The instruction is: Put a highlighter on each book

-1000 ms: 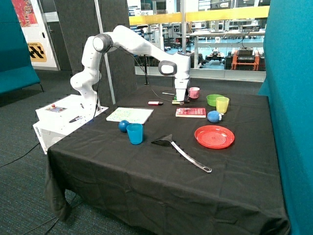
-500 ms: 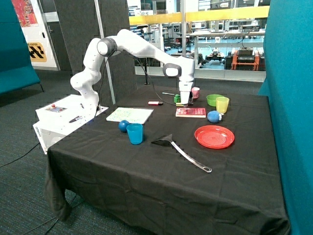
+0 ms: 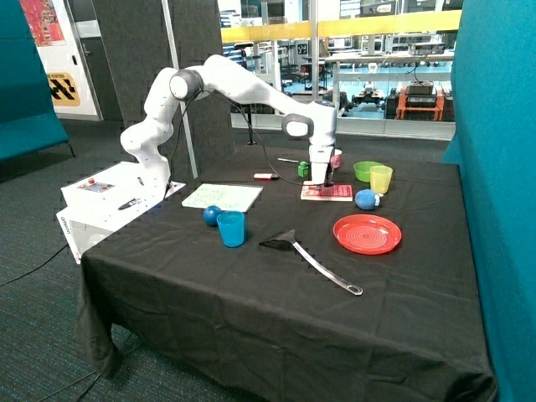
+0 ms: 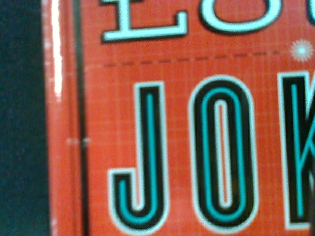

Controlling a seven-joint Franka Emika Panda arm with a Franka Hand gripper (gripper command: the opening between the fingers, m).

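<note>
The gripper (image 3: 324,181) hangs low over the edge of the red book (image 3: 327,193) nearest the green block (image 3: 303,169); whether its fingers are apart or together cannot be told, and whether it carries anything is hidden too. The wrist view shows no fingers at all — only the red cover (image 4: 197,137) filling the picture, with large pale and teal letters cut off at the borders and a strip of black cloth (image 4: 22,123) along one side. The pale yellow highlighter cannot be found in either view. The red highlighter (image 3: 265,177) lies on the cloth between the 2 books, on neither. The white book (image 3: 223,197), speckled green, lies flat near the blue ball (image 3: 212,215) and blue cup (image 3: 231,228), nothing on it.

The pink cup (image 3: 336,159) is partly hidden behind the arm. A black cloth covers the table (image 3: 251,318) and hangs over its sides — on it also a red plate (image 3: 367,233), a black spatula (image 3: 311,260), a green bowl (image 3: 365,170), a yellow cup (image 3: 381,179) and a second blue ball (image 3: 366,199). Teal partitions (image 3: 494,167) flank the scene; glass walls behind show a workshop.
</note>
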